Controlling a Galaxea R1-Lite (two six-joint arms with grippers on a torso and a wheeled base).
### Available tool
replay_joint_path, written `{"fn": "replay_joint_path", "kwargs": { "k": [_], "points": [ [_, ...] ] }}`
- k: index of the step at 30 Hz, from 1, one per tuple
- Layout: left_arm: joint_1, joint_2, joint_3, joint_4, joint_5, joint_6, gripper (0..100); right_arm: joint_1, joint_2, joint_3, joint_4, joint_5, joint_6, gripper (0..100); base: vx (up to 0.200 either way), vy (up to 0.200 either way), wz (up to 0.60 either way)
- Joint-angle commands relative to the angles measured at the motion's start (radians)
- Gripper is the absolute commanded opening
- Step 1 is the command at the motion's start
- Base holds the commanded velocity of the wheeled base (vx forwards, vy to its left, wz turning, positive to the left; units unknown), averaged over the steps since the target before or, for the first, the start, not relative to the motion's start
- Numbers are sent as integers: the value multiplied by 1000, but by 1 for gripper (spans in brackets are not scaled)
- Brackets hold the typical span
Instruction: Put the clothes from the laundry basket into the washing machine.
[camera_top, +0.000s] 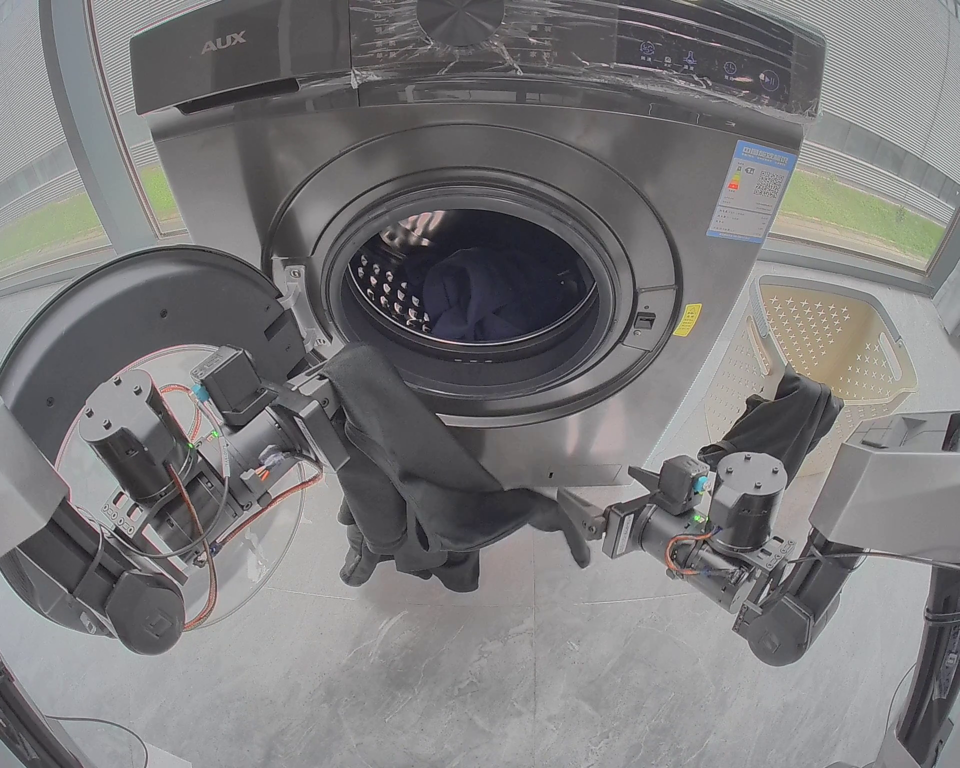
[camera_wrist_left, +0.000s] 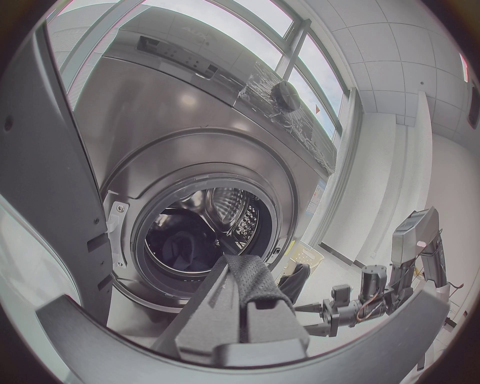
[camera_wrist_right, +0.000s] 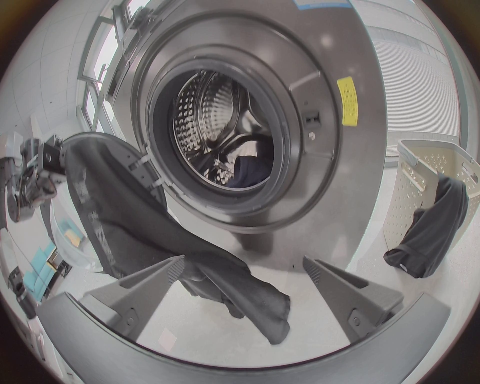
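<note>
washing machine (camera_top: 250, 170): brushed metal, satin sheen | drum (camera_top: 385, 285): shiny perforated steel | garment (camera_top: 410, 450): dark matt cloth | laundry basket (camera_top: 830, 330): cream perforated plastic | floor (camera_top: 500, 680): smooth grey tile

I am facing a laundry corner set up in a bare, test-room sort of space, not a lived-in home. A front-loading washing machine (camera_top: 600, 400) stands before me, with wrapping film (camera_top: 600, 50) on its control panel and a label sticker (camera_top: 752, 190) on its front. A plastic laundry basket (camera_top: 850, 340) sits beside it on a grey stone-look floor (camera_top: 500, 680). Tall windows (camera_wrist_left: 280, 30) behind show grass (camera_top: 850, 215); the wall (camera_wrist_left: 380, 175) and panelled ceiling (camera_wrist_left: 400, 55) are plain white.
</note>
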Motion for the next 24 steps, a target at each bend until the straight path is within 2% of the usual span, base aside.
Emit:
{"fn": "replay_joint_path", "kwargs": {
  "k": [1, 4, 6, 13, 15, 24],
  "points": [
    [-2, -6, -11, -1, 2, 0, 0, 9, 44, 48, -1, 7, -11, 100, 0, 0, 0],
    [-4, -3, -18, -1, 9, -2, 0, 21, 57, 92, -1, 15, -15, 100, 0, 0, 0],
    [-4, 3, -28, -1, 10, 0, 0, 33, 67, 111, -23, 35, -17, 100, 0, 0, 0],
    [-14, 10, -38, 1, 44, 1, 0, 107, 85, 89, -72, 66, -27, 100, 0, 0, 0],
    [-16, 20, -48, 1, 59, 1, 0, 164, 87, 57, -73, 66, -29, 100, 0, 0, 0],
    [-16, 43, -64, 1, 64, 3, 0, 285, 119, -85, -53, 70, -52, 100, 0, 0, 0]
  ]
}}
